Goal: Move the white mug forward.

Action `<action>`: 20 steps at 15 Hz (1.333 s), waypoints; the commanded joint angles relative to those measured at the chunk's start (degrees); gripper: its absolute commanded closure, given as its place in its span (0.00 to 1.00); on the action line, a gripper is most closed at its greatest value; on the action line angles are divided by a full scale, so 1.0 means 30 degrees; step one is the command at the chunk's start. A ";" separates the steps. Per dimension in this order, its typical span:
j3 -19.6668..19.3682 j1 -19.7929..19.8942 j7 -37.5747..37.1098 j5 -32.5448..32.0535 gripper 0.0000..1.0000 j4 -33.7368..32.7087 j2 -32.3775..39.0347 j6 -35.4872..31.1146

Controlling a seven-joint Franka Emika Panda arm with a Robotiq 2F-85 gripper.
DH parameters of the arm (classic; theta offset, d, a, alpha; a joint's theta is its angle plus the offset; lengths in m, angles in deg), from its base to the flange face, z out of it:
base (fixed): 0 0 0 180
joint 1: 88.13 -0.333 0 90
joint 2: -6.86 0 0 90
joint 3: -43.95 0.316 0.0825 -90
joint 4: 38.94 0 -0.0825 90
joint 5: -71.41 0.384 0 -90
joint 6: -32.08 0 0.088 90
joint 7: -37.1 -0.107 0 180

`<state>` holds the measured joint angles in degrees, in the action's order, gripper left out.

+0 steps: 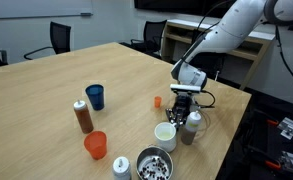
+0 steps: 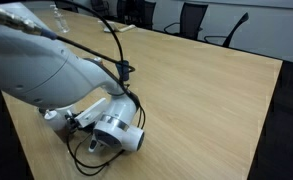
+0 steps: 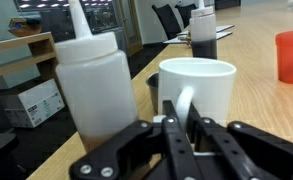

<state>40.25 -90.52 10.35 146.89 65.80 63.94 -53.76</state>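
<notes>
In an exterior view we saw the mug (image 1: 165,135) standing upright on the table (image 1: 46,90) near its edge, just beside a bottle (image 1: 192,128), with the gripper (image 1: 182,114) hanging low over the gap between them. In an exterior view taken up almost wholly by the arm (image 2: 46,60), the mug was hidden, but the fingers showed in part. In the wrist view the mug's handle (image 3: 183,104) faced us, and the two fingers (image 3: 169,125) stood close together on either side of it. We judged them to be letting go of the handle, though we could not see the contact itself. The bottle (image 3: 91,90) stood just beside the mug, and an orange cup (image 3: 292,55) stood farther off. To do the move well, we would open the gripper and leave the mug on the table. We would keep the hand level and steer it away from the bottle so that nothing tipped.
</notes>
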 commanded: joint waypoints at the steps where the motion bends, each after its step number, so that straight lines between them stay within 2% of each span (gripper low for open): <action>1: 0.0038 0.0153 -0.0303 -0.0380 0.55 -0.0348 -0.0042 0.0345; 2: 0.0061 0.0204 -0.0299 -0.0391 0.46 -0.0378 -0.0072 0.0465; 3: 0.0089 0.0119 -0.0039 -0.0074 0.65 -0.0275 0.0060 0.0065; 6: 0.0092 0.0123 -0.0040 -0.0076 0.46 -0.0350 0.0061 0.0105; 9: 0.0092 0.0125 -0.0041 -0.0075 0.46 -0.0350 0.0061 0.0111; 10: 0.0091 0.0125 -0.0041 -0.0075 0.21 -0.0350 0.0061 0.0112; 12: -0.0027 -0.0034 -0.0142 0.0284 0.15 0.0090 -0.0300 -0.0577; 14: -0.0119 -0.0355 -0.0015 0.0586 0.02 0.0785 -0.0935 -0.1662; 20: 0.0125 -0.0798 0.1283 0.2777 0.00 0.3219 -0.3917 -0.5626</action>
<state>40.36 -92.00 11.66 151.74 69.57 58.30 -64.41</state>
